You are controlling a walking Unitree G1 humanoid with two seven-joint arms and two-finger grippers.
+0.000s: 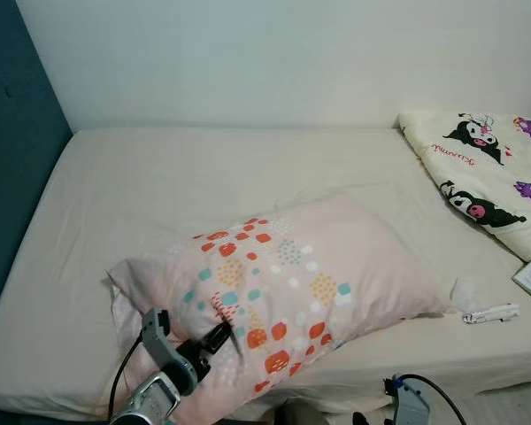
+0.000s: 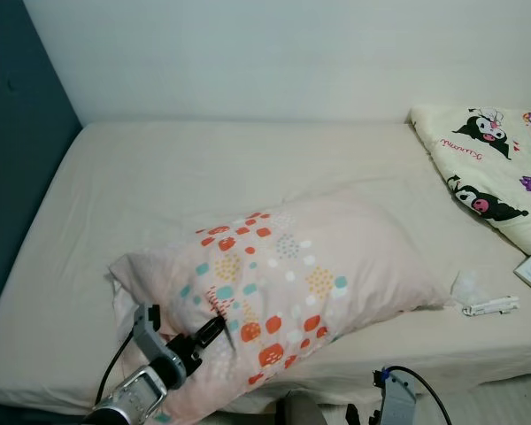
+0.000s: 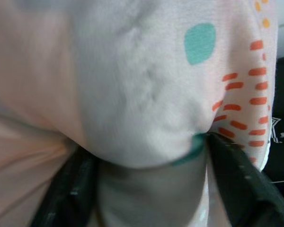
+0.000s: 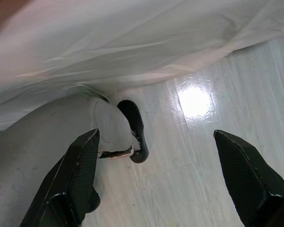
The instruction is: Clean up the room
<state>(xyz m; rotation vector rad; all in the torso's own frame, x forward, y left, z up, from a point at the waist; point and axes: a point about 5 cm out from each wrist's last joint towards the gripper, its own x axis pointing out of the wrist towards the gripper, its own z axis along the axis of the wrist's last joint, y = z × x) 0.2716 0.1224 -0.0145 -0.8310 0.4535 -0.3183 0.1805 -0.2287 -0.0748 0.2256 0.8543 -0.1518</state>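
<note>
Left pincer (image 1: 219, 336) at 7 o'clock, clenched on the near edge of the pillow (image 1: 292, 283); wrist view shows fabric bunched between its fingers (image 3: 236, 184). Right pincer (image 4: 161, 184) hangs low at 5 o'clock, spread wide over the floor (image 4: 199, 156). Pillow lies mid-bed (image 1: 159, 186). White clip (image 1: 491, 313) at 3 o'clock. Cartoon quilt (image 1: 487, 168) at 2 o'clock, far corner.

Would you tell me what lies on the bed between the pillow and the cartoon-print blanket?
Just bare sheet separates pillow from blanket, per both eye views.
</note>
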